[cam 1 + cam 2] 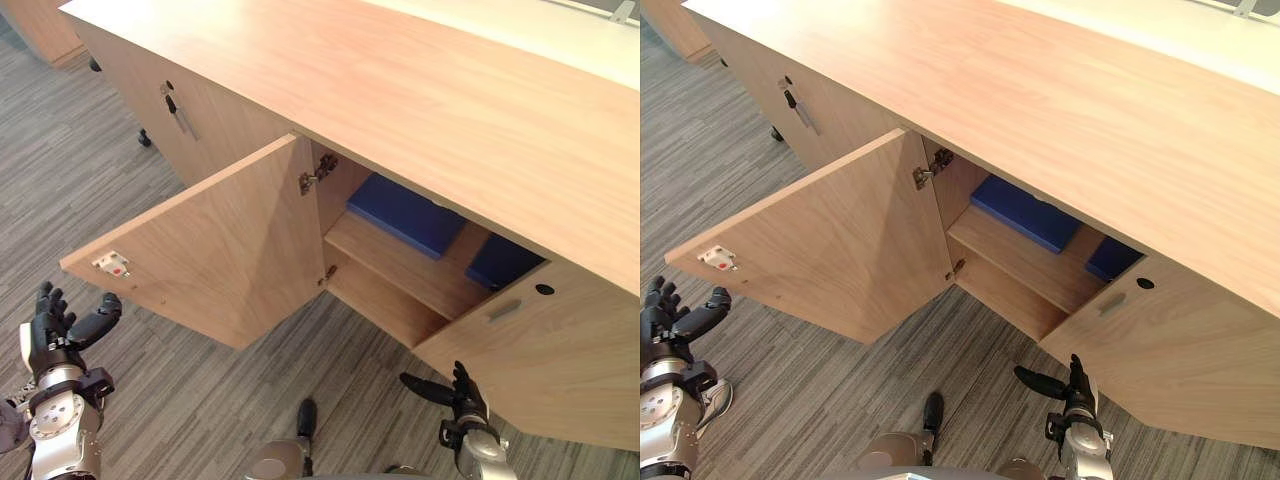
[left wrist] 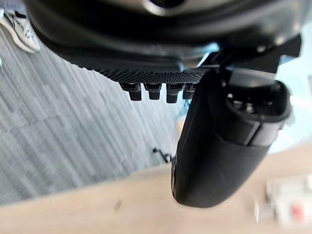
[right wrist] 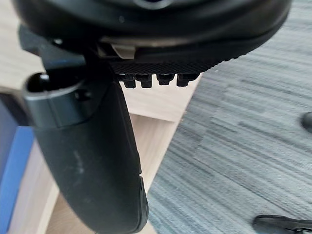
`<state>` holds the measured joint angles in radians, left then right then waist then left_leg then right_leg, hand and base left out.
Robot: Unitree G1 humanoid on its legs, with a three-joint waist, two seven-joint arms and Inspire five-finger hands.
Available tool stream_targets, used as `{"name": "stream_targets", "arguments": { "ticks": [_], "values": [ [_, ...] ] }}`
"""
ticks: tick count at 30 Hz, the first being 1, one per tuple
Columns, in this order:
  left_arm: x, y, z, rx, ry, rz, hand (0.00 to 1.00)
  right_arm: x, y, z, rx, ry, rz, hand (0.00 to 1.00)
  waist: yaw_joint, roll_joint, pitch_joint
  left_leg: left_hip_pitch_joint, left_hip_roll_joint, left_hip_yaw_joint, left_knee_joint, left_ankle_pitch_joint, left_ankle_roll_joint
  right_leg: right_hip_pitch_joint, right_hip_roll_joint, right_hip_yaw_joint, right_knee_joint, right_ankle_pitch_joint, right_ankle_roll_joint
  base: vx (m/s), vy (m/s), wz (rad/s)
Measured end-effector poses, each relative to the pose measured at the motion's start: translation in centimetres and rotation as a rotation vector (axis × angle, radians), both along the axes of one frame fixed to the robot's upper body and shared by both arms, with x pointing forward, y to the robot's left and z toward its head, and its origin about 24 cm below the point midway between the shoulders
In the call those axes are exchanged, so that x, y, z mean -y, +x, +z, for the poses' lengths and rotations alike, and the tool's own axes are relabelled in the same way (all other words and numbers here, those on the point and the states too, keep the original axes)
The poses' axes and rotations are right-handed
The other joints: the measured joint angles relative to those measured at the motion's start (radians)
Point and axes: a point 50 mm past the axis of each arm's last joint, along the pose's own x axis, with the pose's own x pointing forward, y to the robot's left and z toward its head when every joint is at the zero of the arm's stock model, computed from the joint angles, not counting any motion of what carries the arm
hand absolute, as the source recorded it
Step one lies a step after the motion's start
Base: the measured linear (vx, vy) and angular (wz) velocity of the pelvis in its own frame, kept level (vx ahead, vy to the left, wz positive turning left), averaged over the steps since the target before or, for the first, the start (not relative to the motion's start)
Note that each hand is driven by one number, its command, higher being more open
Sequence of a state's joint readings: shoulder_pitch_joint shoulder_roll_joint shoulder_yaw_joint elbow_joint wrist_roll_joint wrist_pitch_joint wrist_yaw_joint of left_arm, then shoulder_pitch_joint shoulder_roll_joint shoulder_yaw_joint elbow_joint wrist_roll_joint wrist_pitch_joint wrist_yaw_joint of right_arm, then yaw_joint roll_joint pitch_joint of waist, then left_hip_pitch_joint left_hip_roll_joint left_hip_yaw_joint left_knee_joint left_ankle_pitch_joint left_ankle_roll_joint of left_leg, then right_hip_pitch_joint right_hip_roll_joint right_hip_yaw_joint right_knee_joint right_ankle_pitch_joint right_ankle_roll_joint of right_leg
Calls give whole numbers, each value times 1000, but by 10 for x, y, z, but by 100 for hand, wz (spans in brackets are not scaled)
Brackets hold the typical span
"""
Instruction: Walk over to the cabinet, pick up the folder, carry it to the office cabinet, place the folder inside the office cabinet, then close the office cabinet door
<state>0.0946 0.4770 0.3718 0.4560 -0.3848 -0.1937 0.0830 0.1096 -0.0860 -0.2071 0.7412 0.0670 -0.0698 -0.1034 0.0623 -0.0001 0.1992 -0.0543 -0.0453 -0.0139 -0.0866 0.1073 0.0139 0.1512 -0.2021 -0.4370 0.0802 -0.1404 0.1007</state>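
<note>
The office cabinet (image 1: 430, 90) stands before me with its left door swung out. A blue folder (image 1: 405, 215) lies flat on its upper shelf (image 1: 400, 265), and a second blue piece (image 1: 500, 262) lies further right, partly behind the right door (image 1: 545, 350). The blue folder's edge (image 3: 12, 180) also appears in the right wrist view. My left hand (image 1: 55, 325) hangs open below the outer corner of the left door (image 1: 230, 250), holding nothing. Low in front of the right door, my right hand (image 1: 458, 392) is open and empty too, apart from the wood.
The left door juts far out over the grey striped carpet (image 1: 110, 190) and carries a small white latch (image 1: 112, 264) near its corner. A neighbouring door to the left has a key (image 1: 172, 105) in its lock. A person's white shoe (image 2: 19, 29) stands on the carpet by my left side.
</note>
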Motion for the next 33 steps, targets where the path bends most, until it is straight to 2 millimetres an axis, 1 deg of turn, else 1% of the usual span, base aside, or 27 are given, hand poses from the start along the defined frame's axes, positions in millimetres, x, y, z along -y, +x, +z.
{"name": "stream_targets", "arguments": {
  "ticks": [2, 3, 6, 9, 13, 17, 18, 20, 22, 24, 26, 27, 29, 30, 31, 32, 33],
  "values": [
    [14, 4, -4, -12, -5, -67, 100, -1, -1, -1, -2, 4, 1, 100, -9, 0, 0, 3, 2, 8, 0, 1, 1, -1, 0, 9, -1, 1, 0, -55, -3, -16],
    [20, 5, -8, -11, -21, -72, 100, -1, -1, -1, -4, 8, 3, 100, -12, 0, 0, 6, 4, 19, -1, 1, 0, -4, 0, 24, -1, 2, 1, -76, -6, -25],
    [23, 1, -12, -25, -29, -75, 100, -2, -6, -4, -20, 14, 2, 100, -10, 0, 0, 6, 9, 34, -2, 6, -2, -9, 3, 47, -10, 2, 1, -73, -14, -19],
    [32, -4, -18, -28, -48, -89, 100, -2, -10, -6, -34, 15, -1, 100, -11, 2, 1, 5, 13, 42, -8, 9, -6, -13, 7, 61, -13, 2, 1, -86, -15, -9],
    [50, -12, -31, -41, -94, -105, 100, -2, -11, -6, -37, 20, 2, 100, -12, 4, 2, 2, 13, 49, -8, 10, -15, -14, 10, 87, -31, 0, 1, -73, -5, -5],
    [68, -23, -48, -103, -120, -135, 100, -5, -10, -6, -35, 29, 4, 100, -14, 5, 2, 2, 14, 54, -8, 14, -15, -20, 11, 102, -33, -3, -4, -54, 3, -4],
    [76, -28, -55, -133, -125, -142, 100, -6, -10, -6, -33, 31, 4, 100, -14, 5, 2, 0, 13, 59, -8, 14, -14, -25, 10, 110, -31, -3, -4, -22, 8, -9],
    [83, -34, -62, -168, -130, -151, 100, -7, -10, -7, -33, 35, 4, 100, -15, 5, 2, -4, 14, 67, -7, 15, -13, -36, 9, 124, -28, 0, 1, -13, 13, -15],
    [93, -47, -74, -242, -156, -174, 100, -9, -9, -7, -32, 39, 3, 100, -17, 5, 2, -12, 16, 91, -2, 22, -4, -59, 8, 153, -24, 6, 8, 2, 18, -30],
    [106, -60, -87, -336, -172, -213, 100, -10, -9, -7, -32, 43, 1, 100, -27, 5, 2, -19, 20, 113, -2, 22, -3, -80, 7, 178, -20, 11, 12, 5, 21, -36],
    [127, -75, -105, -473, -182, -303, 100, -11, -9, -7, -32, 42, -2, 100, -36, 6, 2, -29, 26, 152, -2, 21, -3, -117, 8, 221, -10, 18, 15, -6, 28, -47],
    [133, -79, -110, -508, -188, -330, 100, -11, -9, -7, -31, 43, -2, 100, -43, 6, 2, -32, 28, 163, -2, 20, -3, -127, 9, 232, -9, 21, 14, -29, 41, -51],
    [164, -89, -124, -613, -207, -475, 100, -12, -7, -7, -27, 40, -4, 100, -73, 7, 3, -37, 34, 208, -2, 10, -9, -163, 13, 288, -9, 35, 12, -44, 55, -65],
    [172, -90, -125, -623, -210, -521, 100, -12, -7, -7, -26, 39, -3, 100, -80, 7, 3, -37, 39, 222, -2, 3, -13, -173, 15, 305, -9, 38, 10, -44, 58, -81],
    [181, -83, -122, -618, -188, -644, 100, -13, -7, -7, -28, 35, -1, 100, -95, 10, 2, -38, 44, 256, -2, 0, -13, -193, 19, 338, -9, 43, 2, -47, 58, -82],
    [192, -71, -120, -600, -160, -734, 100, -14, -6, -7, -28, 31, 8, 100, -121, 16, 0, -38, 46, 284, -2, -4, -13, -210, 22, 370, -9, 52, -1, -48, 60, -80],
    [199, -64, -118, -585, -145, -772, 100, -14, -6, -7, -28, 31, 9, 100, -135, 19, -1, -38, 46, 301, -2, -5, -12, -219, 23, 385, -9, 56, 0, -41, 50, -70]
  ]
}}
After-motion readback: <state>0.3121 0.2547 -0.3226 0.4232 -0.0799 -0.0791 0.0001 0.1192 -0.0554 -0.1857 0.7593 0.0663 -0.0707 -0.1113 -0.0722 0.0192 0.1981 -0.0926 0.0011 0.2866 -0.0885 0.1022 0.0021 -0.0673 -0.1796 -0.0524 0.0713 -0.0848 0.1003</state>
